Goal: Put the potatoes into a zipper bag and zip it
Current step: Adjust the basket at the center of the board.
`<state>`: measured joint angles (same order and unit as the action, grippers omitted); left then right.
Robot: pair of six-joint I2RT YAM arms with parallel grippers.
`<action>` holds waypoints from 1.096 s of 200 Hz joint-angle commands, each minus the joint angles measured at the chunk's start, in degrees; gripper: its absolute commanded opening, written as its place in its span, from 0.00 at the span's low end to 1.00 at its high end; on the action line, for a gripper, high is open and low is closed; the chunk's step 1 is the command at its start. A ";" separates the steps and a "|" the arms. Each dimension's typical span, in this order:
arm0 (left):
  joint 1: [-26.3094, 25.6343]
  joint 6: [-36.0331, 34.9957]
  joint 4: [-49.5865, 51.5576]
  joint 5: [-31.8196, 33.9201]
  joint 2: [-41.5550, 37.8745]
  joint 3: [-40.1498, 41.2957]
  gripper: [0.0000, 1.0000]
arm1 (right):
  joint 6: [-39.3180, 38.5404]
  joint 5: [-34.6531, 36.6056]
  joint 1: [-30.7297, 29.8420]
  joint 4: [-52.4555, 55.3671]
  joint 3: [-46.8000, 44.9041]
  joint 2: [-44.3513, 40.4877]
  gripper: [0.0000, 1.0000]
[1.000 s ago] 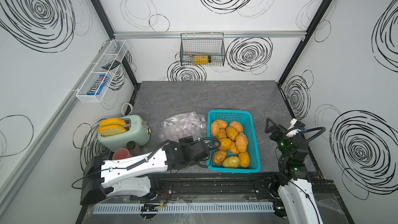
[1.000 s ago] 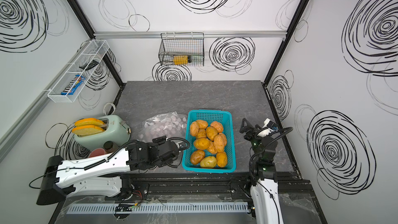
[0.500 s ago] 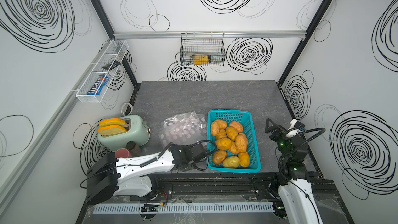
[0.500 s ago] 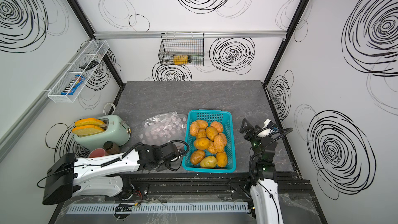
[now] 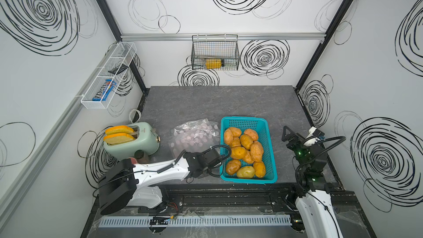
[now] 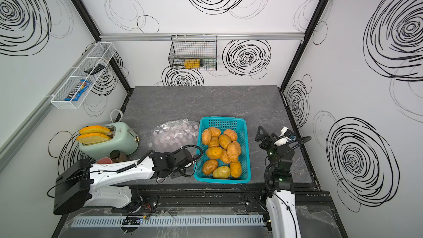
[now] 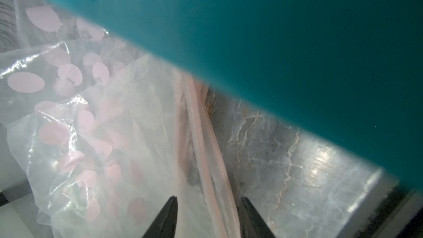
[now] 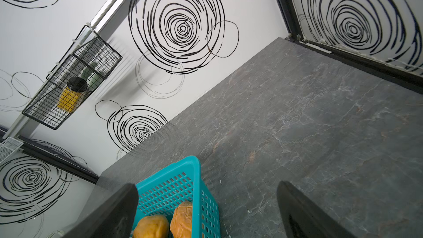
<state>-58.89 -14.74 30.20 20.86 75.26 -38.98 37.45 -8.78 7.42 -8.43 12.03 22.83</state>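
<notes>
Step in hand: judged from the layout, taking hold of the bag's point(image 5: 196, 133) mouth so it can be opened for loading.
Left pincer: the left pincer point(image 7: 209, 202) is low over the table point(image 5: 206, 101), its tips part spread on either side of the pink zip strip point(image 7: 206, 145). A gap shows on both sides, so it is not yet pinching.
Right pincer: the right pincer point(image 8: 207, 185) is spread wide and empty, raised to the right of the basket point(image 5: 243, 121).
Potatoes: the potatoes point(image 5: 245, 149), about eleven of them, are all heaped in the teal basket at the near right of the table. None are in the bag.
Bag: clear with pale pink dots, crumpled, lying just left of the basket, its zip edge running up to the basket's left wall.
How to do it well: catch one lip of the mouth only. Pinching both layers would likely hold the bag shut. Grip on the stiff strip, not the thin film, which looks slippery and likely to tear or slide out. Then lift up and away from the basket wall so the mouth gapes.
Watch for: the basket wall is very close, so a sideways nudge could shove the basket.
Writing: the blue sweets packet point(image 5: 104, 91) in the white wire shelf point(image 5: 91, 105) on the left wall appears to read "m&m's". The toaster point(image 5: 146, 143) has a small mark too small to read. The yellow jar point(image 5: 214, 63) in the far wire basket point(image 5: 194, 51) shows no readable label.
</notes>
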 commanded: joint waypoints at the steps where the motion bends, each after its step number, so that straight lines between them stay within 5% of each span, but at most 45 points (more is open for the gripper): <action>1: 0.89 -0.20 1.79 2.44 1.79 1.80 0.41 | 0.65 -0.10 -0.06 -1.86 -0.35 -0.71 0.99; 107: 0.97 -0.51 2.42 2.41 4.25 3.10 0.39 | 0.78 0.07 -0.04 -1.95 -0.59 -0.77 0.99; 154: 0.88 0.06 3.35 10.95 9.24 3.15 0.32 | 0.84 0.25 -0.04 -2.07 -0.76 -0.77 0.99; 219: 0.97 0.12 2.59 11.96 8.57 2.67 0.28 | 1.25 0.25 -0.04 -2.67 -1.20 -0.71 0.99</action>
<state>-58.35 -13.91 29.45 30.81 84.75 -37.17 37.65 -8.73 7.42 -8.73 11.38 22.61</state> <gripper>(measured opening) 0.300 0.987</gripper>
